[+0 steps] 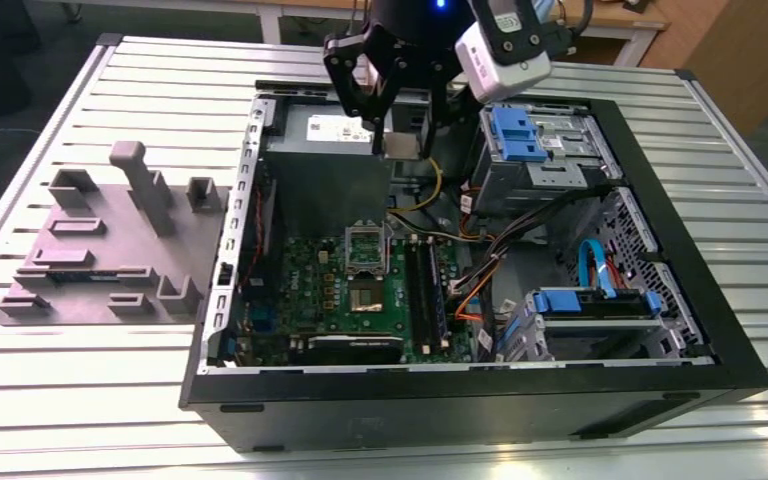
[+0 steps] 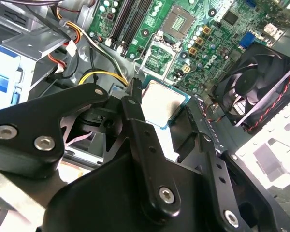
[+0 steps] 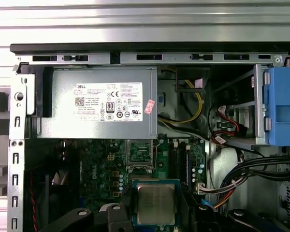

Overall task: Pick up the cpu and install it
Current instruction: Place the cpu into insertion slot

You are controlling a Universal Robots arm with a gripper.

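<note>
The cpu is a small square chip with a pale metal top on a green-edged base. My gripper is shut on it, one black finger on each side, seen in both wrist views. It hangs in the air inside the open computer case, above the near edge of the power supply. Below it lies the green motherboard, where a socket with a metal frame stands apart from the chip.
A grey power supply with a white label fills the case's back. A black fan sits beside the board. Blue drive bays, loose coloured cables and memory slots crowd the case. A grey fixture lies on the table at the exterior view's left.
</note>
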